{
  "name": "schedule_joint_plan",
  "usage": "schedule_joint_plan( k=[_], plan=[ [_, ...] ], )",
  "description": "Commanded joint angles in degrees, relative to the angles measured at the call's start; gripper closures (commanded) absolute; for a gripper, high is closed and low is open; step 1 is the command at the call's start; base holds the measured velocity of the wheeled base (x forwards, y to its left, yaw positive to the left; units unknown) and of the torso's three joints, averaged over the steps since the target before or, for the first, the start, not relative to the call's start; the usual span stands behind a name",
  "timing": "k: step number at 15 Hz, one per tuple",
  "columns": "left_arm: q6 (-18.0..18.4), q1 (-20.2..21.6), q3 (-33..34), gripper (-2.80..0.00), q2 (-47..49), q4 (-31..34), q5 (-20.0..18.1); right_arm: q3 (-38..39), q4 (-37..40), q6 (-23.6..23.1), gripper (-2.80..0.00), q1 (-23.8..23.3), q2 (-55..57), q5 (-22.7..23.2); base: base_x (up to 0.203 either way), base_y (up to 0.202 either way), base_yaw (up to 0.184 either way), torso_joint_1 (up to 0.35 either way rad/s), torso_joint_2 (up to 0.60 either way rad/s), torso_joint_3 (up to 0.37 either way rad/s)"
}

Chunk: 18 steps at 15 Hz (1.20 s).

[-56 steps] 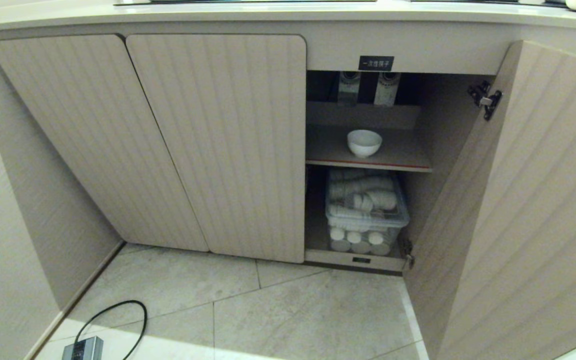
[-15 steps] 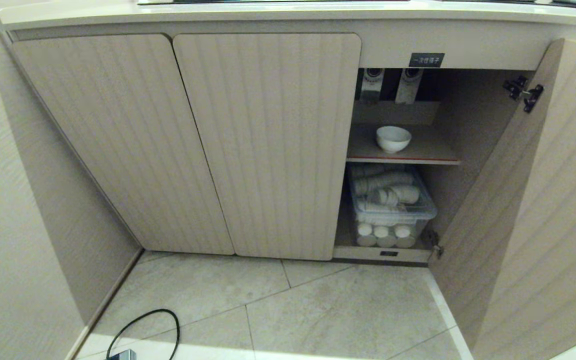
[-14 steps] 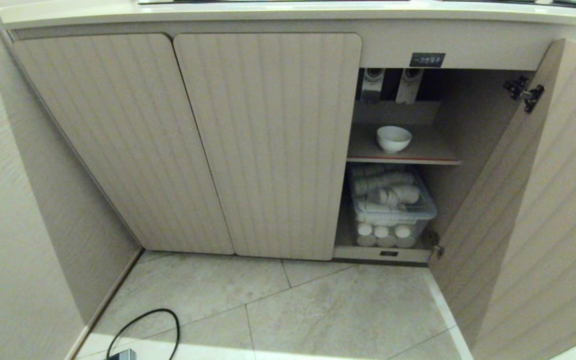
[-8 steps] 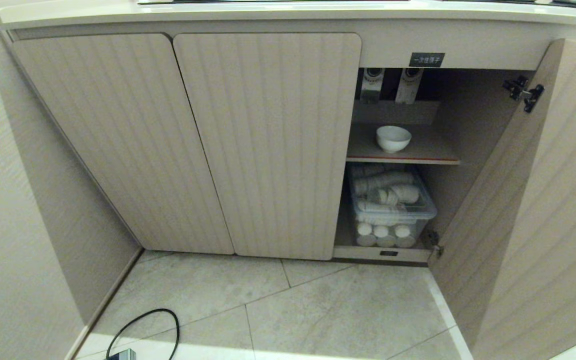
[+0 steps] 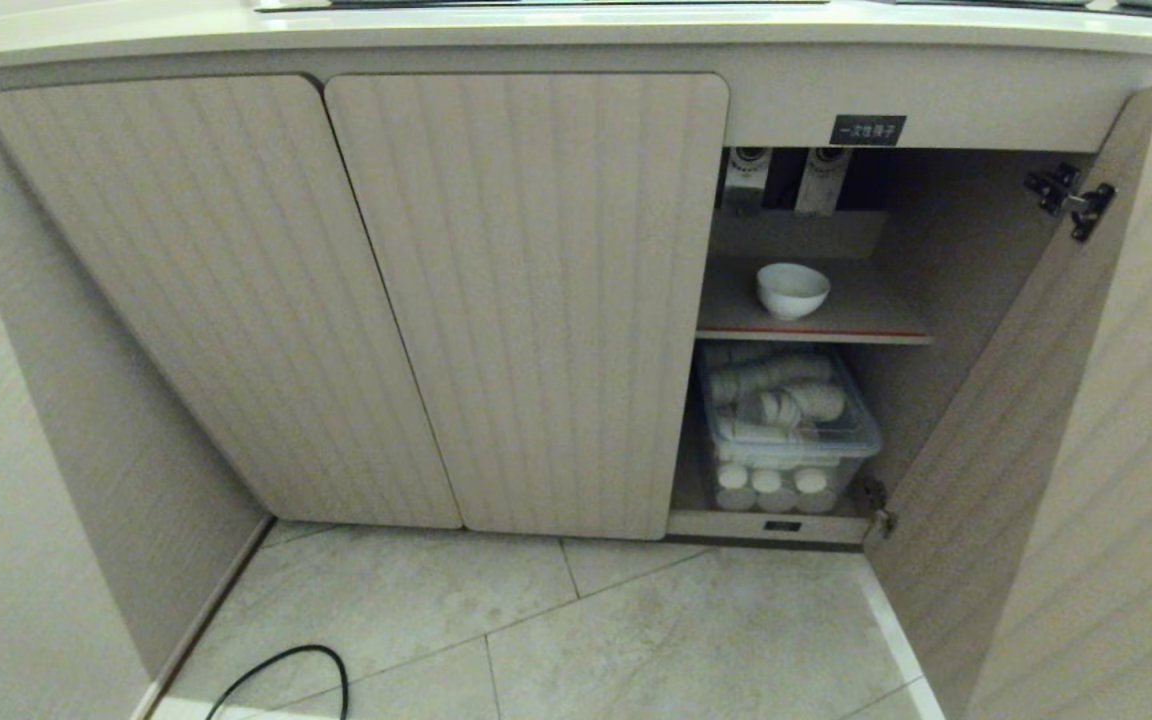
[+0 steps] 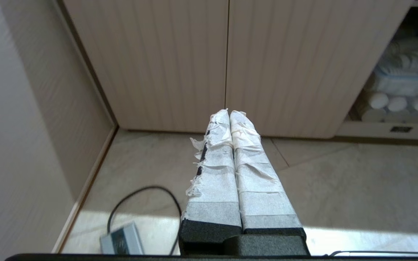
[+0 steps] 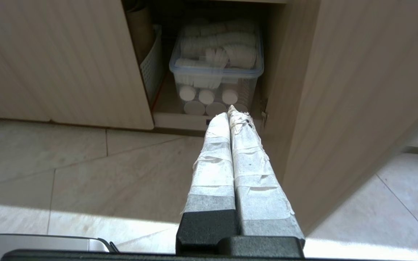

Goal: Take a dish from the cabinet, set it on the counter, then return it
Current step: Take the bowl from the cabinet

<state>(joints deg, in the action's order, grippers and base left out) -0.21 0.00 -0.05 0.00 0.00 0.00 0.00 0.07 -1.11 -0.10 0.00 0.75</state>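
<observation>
Nothing among the things has moved; only my view has slid down a little against half a second ago, so the bowl (image 5: 793, 290) still sits on the open cabinet (image 5: 526, 300) shelf (image 5: 876, 315), untouched. Left gripper (image 6: 229, 114) and right gripper (image 7: 229, 110) hang low over the floor, jaws pressed together, so the pickup has yet to begin.

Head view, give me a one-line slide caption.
White bowl waits on the red-edged shelf of the open cabinet, above a clear bin of cups.

Counter (image 5: 536, 25) cut off at top; label (image 5: 867, 129) characters illegible (too small).
</observation>
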Motion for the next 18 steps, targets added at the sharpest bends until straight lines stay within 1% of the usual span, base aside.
schedule_joint_plan(
  k=[1, 14, 15, 18],
  plan=[
    [0.04, 0.00, -0.04, 0.00, 0.00, 0.00, 0.00, 0.00, 0.01, -0.03, 0.00, 0.01, 0.00, 0.04, 0.191, 0.000, -0.003, -0.002, 0.00, 0.013],
    [-0.05, 0.00, -0.04, 0.00, 0.00, 0.00, 0.00, 0.00, 0.01, -0.03, 0.00, 0.01, 0.00, 0.04, 0.189, 0.000, -0.004, 0.002, 0.00, 0.003],
    [-0.05, 0.00, 0.01, 0.00, 0.00, 0.00, 0.00, 0.00, 0.01, -0.03, 0.00, 0.01, 0.00, 0.04, 0.119, 0.000, -0.006, 0.009, 0.00, -0.001],
    [-0.05, 0.00, 0.05, 0.00, 0.00, 0.00, 0.00, 0.00, 0.01, -0.03, 0.00, 0.01, 0.00, 0.04, 0.000, 0.000, 0.000, 0.000, 0.00, 0.000]
  ],
)
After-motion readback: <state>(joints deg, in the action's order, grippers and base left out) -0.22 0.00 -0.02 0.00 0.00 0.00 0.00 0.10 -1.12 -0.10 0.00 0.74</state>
